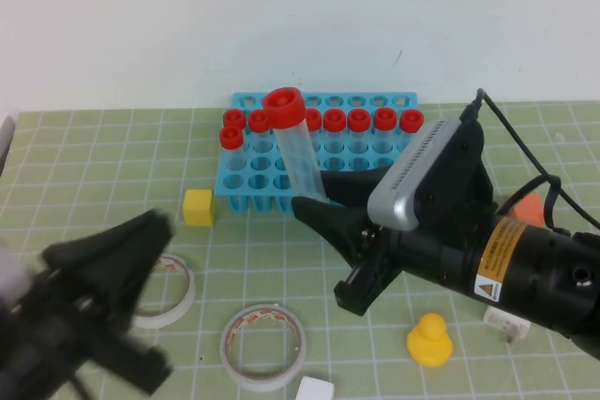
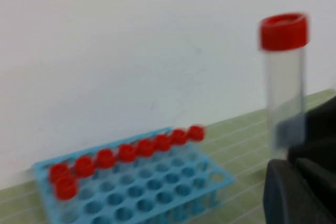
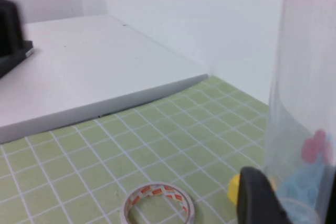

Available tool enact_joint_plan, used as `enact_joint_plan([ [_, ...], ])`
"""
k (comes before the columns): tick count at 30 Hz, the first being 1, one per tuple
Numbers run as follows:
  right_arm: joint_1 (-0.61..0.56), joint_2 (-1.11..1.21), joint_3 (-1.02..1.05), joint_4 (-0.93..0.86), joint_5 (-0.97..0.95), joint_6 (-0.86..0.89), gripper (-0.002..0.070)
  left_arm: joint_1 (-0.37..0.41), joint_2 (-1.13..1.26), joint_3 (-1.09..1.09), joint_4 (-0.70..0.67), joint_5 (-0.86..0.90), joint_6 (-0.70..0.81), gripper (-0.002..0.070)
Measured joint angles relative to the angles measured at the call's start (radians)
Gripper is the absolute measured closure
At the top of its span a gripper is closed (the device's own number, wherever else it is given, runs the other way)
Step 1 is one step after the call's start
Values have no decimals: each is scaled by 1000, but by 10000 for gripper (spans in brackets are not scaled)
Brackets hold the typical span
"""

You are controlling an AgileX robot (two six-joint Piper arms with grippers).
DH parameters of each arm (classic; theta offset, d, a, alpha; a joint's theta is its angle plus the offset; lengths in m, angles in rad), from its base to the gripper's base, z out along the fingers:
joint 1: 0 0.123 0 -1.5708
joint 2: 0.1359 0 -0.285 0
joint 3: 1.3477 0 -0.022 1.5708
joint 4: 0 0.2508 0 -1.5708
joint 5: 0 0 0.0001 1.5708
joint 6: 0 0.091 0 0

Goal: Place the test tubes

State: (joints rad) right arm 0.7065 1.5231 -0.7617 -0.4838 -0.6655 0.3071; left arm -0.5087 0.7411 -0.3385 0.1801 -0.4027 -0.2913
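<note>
1. Held tube (image 1: 298,142): clear plastic cylinder with a red screw cap.
2. Pose of held tube: raised off the table (image 1: 94,166), leaning slightly with cap uppermost and tipped toward the left. Lower end pinched between the fingers of the right gripper (image 1: 314,192). Overlaps the rack's left-centre columns in the high view.
3. Rack (image 1: 253,201): bright blue, with a grid of round wells. Stands flat at the far middle of the table.
4. Seated tubes (image 1: 358,119): upright, red caps in one row along the rack's far side. One more sits in the next row at the left end.
5. Nearer rows of wells: open.
</note>
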Motion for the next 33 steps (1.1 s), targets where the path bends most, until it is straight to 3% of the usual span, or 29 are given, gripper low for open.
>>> enact_joint_plan([
  [3, 0, 0, 0, -56, -25, 6, 443, -46, 78, -57, 5, -37, -28, 662],
  [6, 0, 0, 0, -102, -32, 42, 443, -69, 145, -107, 11, -63, -59, 575],
  [12, 1, 0, 14, -130, -59, 78, 443, -71, 242, -123, 23, -173, -121, 216],
  [14, 1, 0, 21, -151, -63, 78, 443, -71, 265, -123, 30, -220, -163, 151],
  [16, 1, 0, 31, -164, -65, 78, 443, -71, 286, -123, 34, -251, -191, 130],
  [21, 2, 0, 52, -173, -65, 78, 443, -71, 329, -123, 40, -283, -268, 146],
  [24, 2, 0, 72, -174, -65, 80, 443, -71, 335, -123, 40, -284, -306, 212],
  [29, 2, 0, 90, -180, -65, 80, 443, -71, 335, -123, 51, -297, -317, 380],
  [33, 2, 0, 90, -184, -67, 79, 443, -71, 335, -125, 85, -307, -321, 405],
])
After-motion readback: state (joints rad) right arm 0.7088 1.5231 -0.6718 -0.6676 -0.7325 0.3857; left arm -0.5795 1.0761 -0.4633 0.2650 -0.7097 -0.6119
